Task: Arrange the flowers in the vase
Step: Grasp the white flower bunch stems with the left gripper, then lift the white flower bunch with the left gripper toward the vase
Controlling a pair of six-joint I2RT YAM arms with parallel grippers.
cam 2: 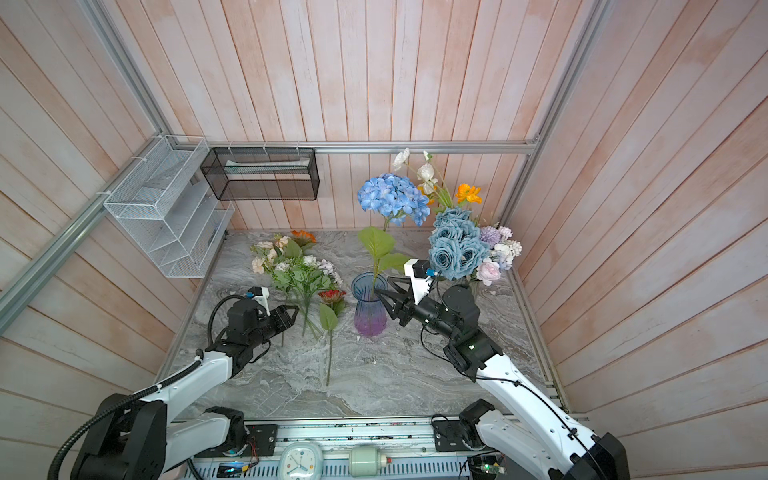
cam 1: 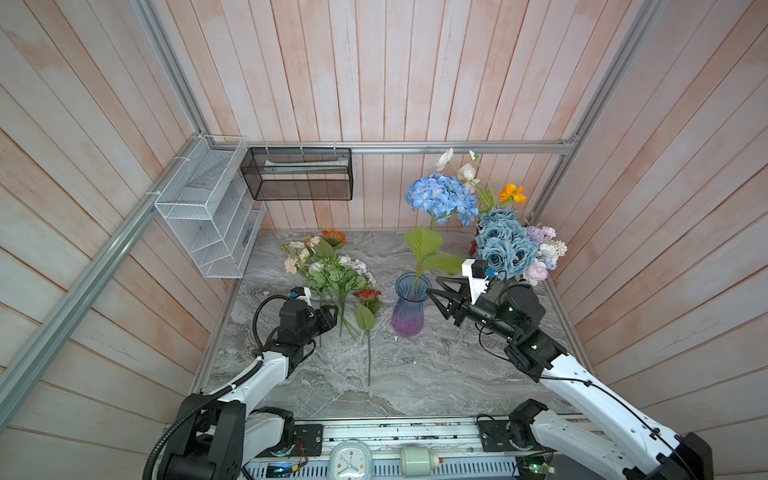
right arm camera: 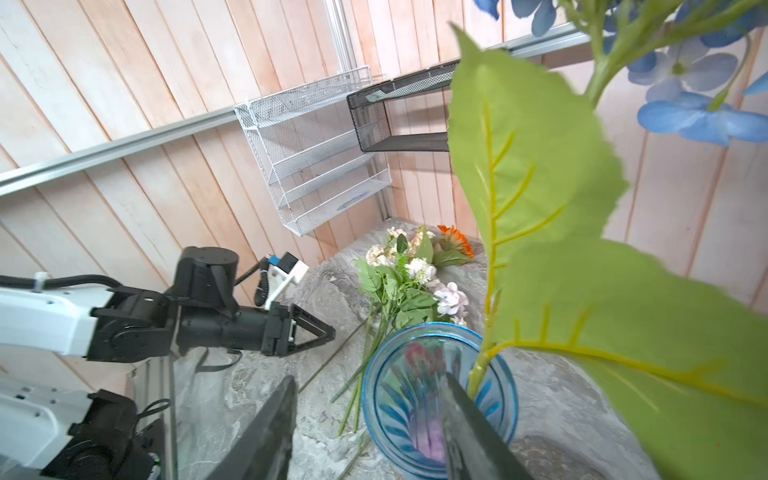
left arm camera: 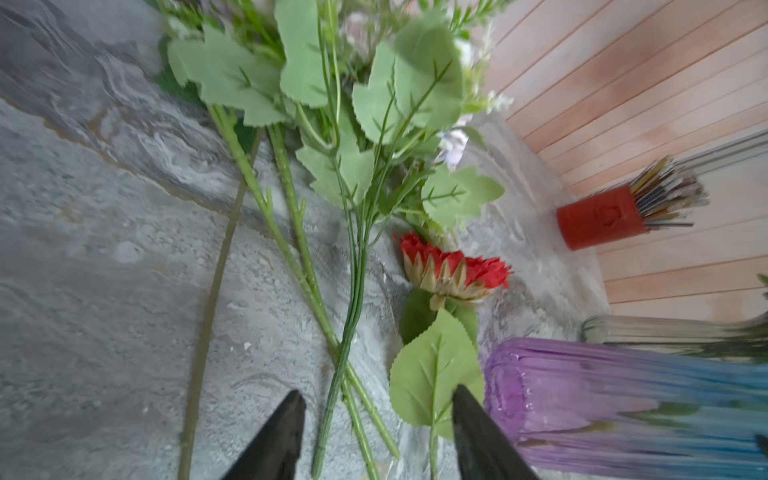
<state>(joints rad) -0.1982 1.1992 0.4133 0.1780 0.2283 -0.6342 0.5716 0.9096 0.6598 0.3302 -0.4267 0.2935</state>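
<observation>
Progress: I count one stem in — hydrangea (cam 1: 442,199) stands in vase (cam 1: 409,309) | loose flowers (cam 1: 332,276) lie on table (cam 1: 415,374), left of vase | left gripper (left arm camera: 378,390) spread astride their stems, nothing gripped | right gripper (right arm camera: 370,376) spread, empty, at vase rim

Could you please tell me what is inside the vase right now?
Only the hydrangea's stem shows inside the vase, against its rim. A finger of the right gripper covers part of the bottom in the right wrist view.

pink plank walls (cam 1: 415,62), grey marble tabletop (cam 1: 436,374)
</observation>
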